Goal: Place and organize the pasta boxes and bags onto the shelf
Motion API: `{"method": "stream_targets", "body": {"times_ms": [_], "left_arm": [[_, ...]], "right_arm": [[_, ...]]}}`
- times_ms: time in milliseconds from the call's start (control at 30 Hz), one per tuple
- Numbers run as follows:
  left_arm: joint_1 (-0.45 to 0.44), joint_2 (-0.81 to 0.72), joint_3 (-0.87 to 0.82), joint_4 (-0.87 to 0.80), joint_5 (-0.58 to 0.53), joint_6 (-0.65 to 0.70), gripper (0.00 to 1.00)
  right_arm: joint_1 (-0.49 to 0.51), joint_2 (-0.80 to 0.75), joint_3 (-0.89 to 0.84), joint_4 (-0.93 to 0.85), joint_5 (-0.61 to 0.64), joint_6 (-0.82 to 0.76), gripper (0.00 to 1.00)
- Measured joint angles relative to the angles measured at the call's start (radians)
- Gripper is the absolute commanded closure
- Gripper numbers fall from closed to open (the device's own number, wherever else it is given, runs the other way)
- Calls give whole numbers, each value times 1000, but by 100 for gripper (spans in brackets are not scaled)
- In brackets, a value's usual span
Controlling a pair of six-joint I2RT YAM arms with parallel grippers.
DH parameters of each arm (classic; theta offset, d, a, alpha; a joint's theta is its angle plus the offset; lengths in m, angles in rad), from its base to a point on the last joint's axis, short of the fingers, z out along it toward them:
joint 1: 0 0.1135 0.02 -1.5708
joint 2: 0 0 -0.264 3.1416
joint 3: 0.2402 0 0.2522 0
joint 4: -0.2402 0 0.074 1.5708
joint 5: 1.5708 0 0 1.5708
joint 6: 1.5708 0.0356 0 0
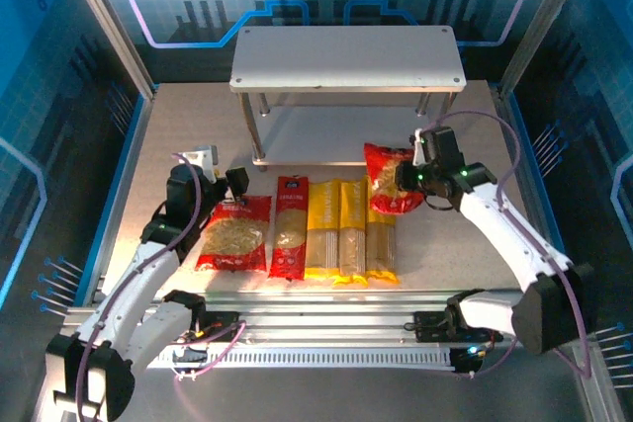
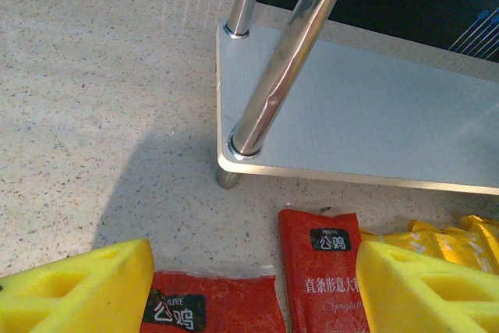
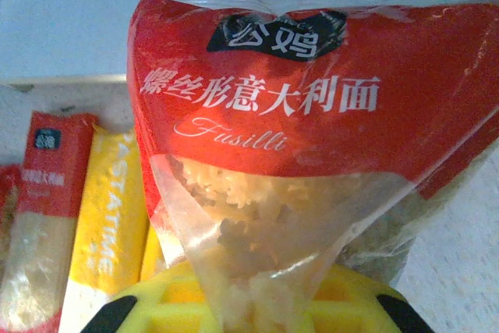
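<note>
Partly the fusilli bag [image 3: 257, 154] hides the right tool [image 3: 249, 306] gripping it; left tool [image 2: 253, 286] gapes wide.

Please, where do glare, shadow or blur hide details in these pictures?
Top external: the near ends of the yellow spaghetti packs show clearly. Left wrist: a soft shadow lies on the table beside the shelf leg, which carries bright reflections. Right wrist: the fusilli bag is sharp, the narrow red pack behind it soft.

I read "公鸡", "螺丝形意大利面" and "Fusilli" on the red bag [image 3: 312, 115]. At its nine o'clock, a yellow pack [image 3: 109, 216] says "PASTA TIME". The narrow red pack [image 2: 320, 271] reads "公鸡".
</note>
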Motion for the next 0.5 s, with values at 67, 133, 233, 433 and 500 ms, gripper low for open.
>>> {"method": "stream_targets", "body": {"times_ms": [67, 133, 233, 433, 500], "left_arm": [[0, 1, 0, 0, 0, 0, 30], [0, 3, 0, 0, 0, 0, 30], [0, 4, 0, 0, 0, 0, 30], [0, 11, 2, 0, 0, 1, 30], [0, 17, 4, 0, 0, 1, 30]], "right_arm": [[4, 47, 24, 40, 3, 0, 100], [6, 86, 43, 70, 12, -2, 100], [5, 134, 75, 99, 23, -3, 100], [6, 177, 121, 147, 35, -22, 100], [6, 181, 127, 163, 46, -28, 100]]}}
